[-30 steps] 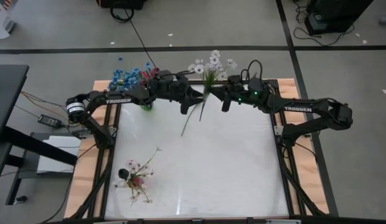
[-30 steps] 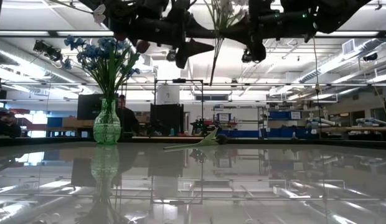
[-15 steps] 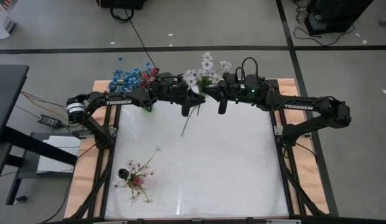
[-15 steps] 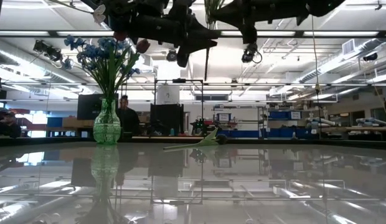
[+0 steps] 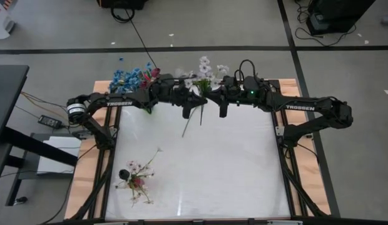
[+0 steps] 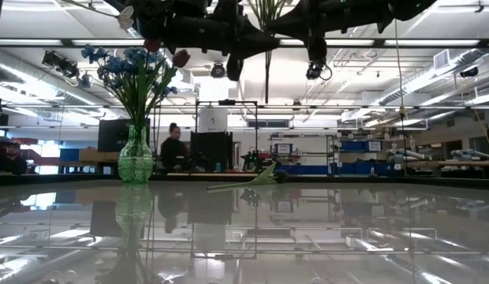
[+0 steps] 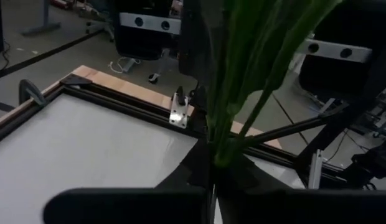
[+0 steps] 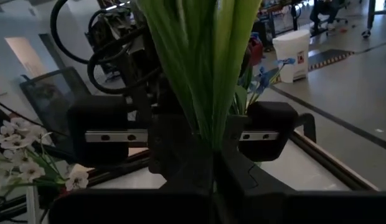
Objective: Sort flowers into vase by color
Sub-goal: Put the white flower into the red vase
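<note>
High view: my left fingers [image 5: 195, 102] and right fingers [image 5: 209, 98] both pinch white spray [image 5: 202, 70] stem, mid-air. Light, floppy, slippery; grip low on stem.

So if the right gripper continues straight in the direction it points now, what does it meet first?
Most likely the left gripper: the right gripper points straight at it, with only the white-blossomed green-stemmed flower spray between them. Depth is unclear, so a narrow miss is possible.

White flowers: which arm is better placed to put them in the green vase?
Left. Left gripper and right gripper both grip the white flowers, but the green vase stands by the left arm.
</note>
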`<control>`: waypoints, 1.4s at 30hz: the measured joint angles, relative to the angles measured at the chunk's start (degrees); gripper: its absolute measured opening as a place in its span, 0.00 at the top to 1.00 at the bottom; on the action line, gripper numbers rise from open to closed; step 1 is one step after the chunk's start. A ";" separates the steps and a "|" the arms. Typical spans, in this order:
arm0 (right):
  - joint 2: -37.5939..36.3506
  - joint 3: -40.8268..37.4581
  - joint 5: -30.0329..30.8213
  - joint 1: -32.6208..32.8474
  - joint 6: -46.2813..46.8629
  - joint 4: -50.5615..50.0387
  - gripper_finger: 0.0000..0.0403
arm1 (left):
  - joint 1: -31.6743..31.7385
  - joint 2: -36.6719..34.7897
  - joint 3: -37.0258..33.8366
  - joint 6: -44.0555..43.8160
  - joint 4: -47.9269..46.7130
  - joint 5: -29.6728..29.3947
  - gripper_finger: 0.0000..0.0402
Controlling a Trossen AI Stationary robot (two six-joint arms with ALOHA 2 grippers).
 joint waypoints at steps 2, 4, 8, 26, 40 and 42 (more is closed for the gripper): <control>-0.04 0.00 -0.07 0.00 0.64 -0.03 0.92 | -0.03 -0.01 0.00 -1.13 0.01 0.06 0.98; -0.67 -0.02 -0.02 -0.03 2.01 -0.69 0.85 | 0.01 -1.03 -0.04 -1.80 -1.10 -0.45 0.98; -4.78 -0.04 -1.31 -0.87 4.05 -4.07 0.69 | -0.18 -5.26 -0.02 1.93 -4.67 -3.77 0.99; -29.22 -0.04 12.38 -1.49 1.53 -32.57 0.60 | -14.68 -26.68 0.02 15.72 -30.46 -30.38 1.00; -32.82 -0.07 2.14 0.28 -2.55 -39.82 0.60 | -24.75 -28.08 0.02 15.47 -31.96 -45.10 1.00; -32.84 -0.07 0.87 1.75 -0.47 -38.18 0.61 | -25.69 -28.07 0.02 15.26 -31.53 -46.68 1.00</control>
